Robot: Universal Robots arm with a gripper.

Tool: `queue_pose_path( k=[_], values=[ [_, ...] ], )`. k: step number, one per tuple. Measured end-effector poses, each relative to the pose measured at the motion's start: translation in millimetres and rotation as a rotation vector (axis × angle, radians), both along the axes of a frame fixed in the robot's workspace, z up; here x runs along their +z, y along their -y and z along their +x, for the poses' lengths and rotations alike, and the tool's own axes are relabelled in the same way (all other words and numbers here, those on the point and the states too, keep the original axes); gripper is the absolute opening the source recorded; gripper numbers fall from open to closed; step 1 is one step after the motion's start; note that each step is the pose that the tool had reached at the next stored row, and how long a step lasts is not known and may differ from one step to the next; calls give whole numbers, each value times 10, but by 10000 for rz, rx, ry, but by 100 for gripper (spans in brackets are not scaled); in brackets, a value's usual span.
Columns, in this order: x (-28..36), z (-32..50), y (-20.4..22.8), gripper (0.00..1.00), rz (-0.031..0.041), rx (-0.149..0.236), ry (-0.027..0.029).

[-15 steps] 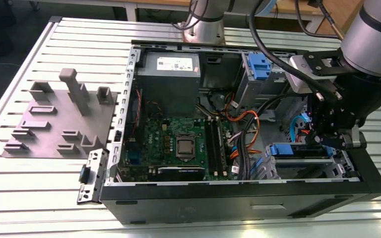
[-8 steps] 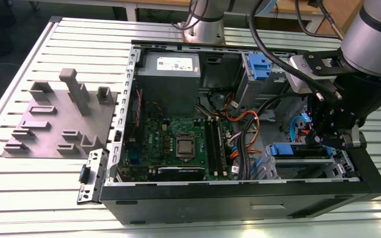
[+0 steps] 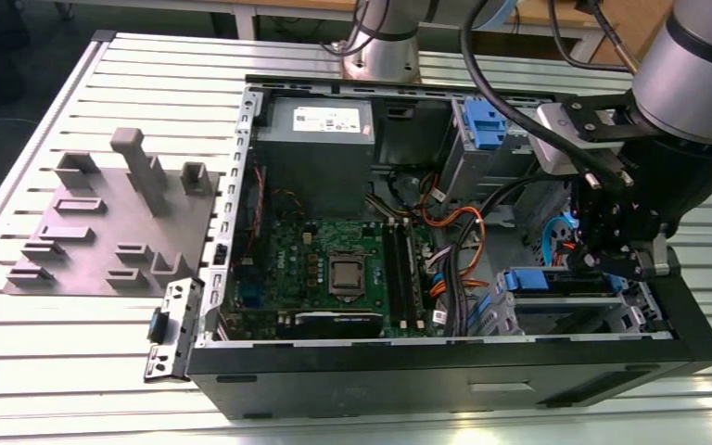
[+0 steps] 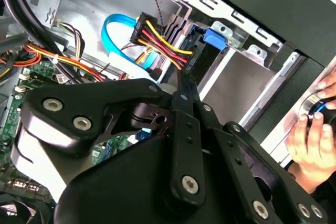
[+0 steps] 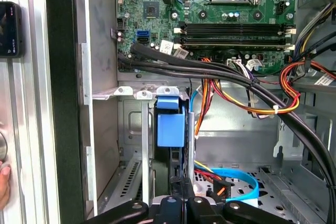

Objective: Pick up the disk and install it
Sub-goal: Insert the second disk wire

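The disk (image 3: 541, 278) stands on edge in the metal drive cage (image 3: 578, 315) at the near corner of the open computer case, on the exterior view's right. In the first wrist view its bright blue carrier frame (image 5: 170, 127) sits in the cage slot under the cage's bent rim (image 5: 136, 94). My gripper (image 3: 616, 264) hangs over that cage. Its fingers are shut together with nothing seen between them, in line with the disk's edge (image 5: 182, 200). In the second wrist view the closed tips (image 4: 181, 80) point at the slot. Whether they touch the disk I cannot tell.
Orange, yellow and black cable bundles (image 3: 455, 232) run beside the cage, next to the green motherboard (image 3: 331, 269). A grey fixture block (image 3: 108, 222) lies on the slatted table at the exterior view's left. A person's hand (image 4: 315, 140) rests just outside the case wall.
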State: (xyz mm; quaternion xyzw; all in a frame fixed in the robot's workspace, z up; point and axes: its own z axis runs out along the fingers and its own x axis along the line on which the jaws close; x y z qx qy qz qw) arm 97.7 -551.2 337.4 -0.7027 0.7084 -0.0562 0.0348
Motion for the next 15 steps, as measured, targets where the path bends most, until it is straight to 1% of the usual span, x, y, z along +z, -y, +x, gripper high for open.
queue_pose_path(
  k=[3,4,9,12,13,15],
  values=[
    [7,-6,-1,11,2,1,-6],
    [13,-6,-1,11,16,0,-13],
    [101,-7,-1,11,50,-1,-76],
    [139,-6,-2,11,68,-4,-142],
    [145,-6,-1,11,74,-8,-184],
    [147,-6,-1,11,132,-14,-351]
  ],
)
